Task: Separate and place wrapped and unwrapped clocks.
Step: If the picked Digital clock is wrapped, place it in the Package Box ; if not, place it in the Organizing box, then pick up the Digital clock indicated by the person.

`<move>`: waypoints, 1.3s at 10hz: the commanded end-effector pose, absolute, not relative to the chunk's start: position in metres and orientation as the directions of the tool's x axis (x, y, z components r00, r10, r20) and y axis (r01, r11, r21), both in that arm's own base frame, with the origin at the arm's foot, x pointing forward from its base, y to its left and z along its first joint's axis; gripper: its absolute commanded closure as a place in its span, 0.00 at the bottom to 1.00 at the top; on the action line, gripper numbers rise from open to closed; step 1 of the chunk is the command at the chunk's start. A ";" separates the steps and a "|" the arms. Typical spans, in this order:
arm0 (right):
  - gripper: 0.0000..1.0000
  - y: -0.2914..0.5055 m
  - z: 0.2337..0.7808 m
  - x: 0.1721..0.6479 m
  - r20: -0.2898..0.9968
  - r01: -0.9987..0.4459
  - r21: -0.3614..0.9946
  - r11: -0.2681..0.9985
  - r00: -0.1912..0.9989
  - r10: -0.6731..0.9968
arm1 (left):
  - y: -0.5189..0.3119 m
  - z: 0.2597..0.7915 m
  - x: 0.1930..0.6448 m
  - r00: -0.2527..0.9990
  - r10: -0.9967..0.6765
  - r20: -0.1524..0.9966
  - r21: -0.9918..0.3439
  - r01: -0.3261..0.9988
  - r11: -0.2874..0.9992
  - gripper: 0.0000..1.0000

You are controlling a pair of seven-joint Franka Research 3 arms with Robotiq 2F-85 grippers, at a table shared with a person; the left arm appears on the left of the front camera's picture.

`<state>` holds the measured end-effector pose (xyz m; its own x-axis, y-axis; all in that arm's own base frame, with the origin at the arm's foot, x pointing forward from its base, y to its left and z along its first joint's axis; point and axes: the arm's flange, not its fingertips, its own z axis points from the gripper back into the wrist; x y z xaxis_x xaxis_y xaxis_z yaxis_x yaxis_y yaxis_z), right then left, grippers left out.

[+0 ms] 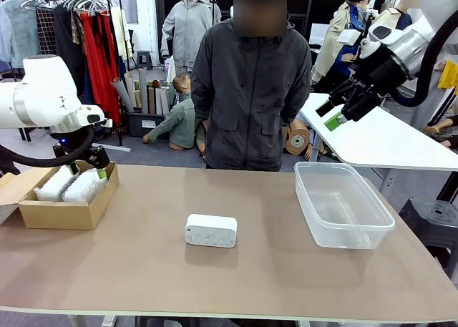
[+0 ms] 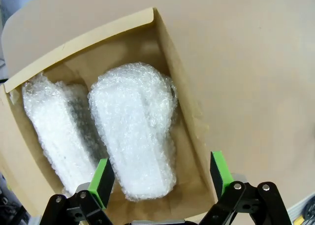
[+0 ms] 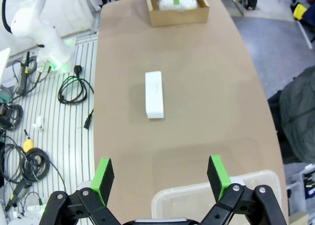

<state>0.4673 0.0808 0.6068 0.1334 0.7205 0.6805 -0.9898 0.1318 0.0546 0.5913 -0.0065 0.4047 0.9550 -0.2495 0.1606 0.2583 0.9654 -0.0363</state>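
Note:
Two bubble-wrapped clocks lie side by side in the brown cardboard box (image 1: 64, 214) at the table's left: one (image 2: 134, 131) directly under my left gripper (image 2: 161, 178), the other (image 2: 55, 131) beside it. My left gripper (image 1: 89, 171) hovers just above the box, open, holding nothing. The bare white clock (image 1: 211, 230) lies flat at the table's middle, and the right wrist view shows the same clock (image 3: 154, 94). My right gripper (image 1: 335, 114) hangs open and empty, high above the table's right side, over the clear tub (image 1: 372, 234).
The clear tub's rim (image 3: 216, 188) lies well below my right gripper (image 3: 161, 178). A person in a dark jacket (image 1: 249, 91) stands at the far edge, hands off the table. A white table (image 1: 386, 137) stands behind at the right. Cables (image 3: 74, 89) lie on the ribbed metal bench beside the table.

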 end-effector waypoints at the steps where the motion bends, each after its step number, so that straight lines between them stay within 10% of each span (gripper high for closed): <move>1: 0.00 0.082 0.606 0.465 0.687 -0.989 0.042 0.140 0.130 0.715 | -0.007 0.400 0.592 0.956 -0.242 0.165 -0.036 0.251 0.967 0.00; 9: 0.00 0.082 0.606 0.465 0.687 -0.989 0.042 0.140 0.130 0.715 | -0.007 0.399 0.592 0.956 -0.249 0.155 -0.038 0.258 0.965 0.00; 13: 0.00 0.082 0.606 0.465 0.687 -0.989 0.042 0.140 0.130 0.715 | -0.048 0.422 0.622 0.812 -0.555 0.181 -0.380 0.578 0.722 0.00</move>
<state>0.4673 0.0809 0.6068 0.1333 0.7205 0.6805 -0.9898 0.1316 0.0545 0.6027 -0.0629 0.4154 0.8364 -0.5111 0.1982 0.5481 0.7869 -0.2837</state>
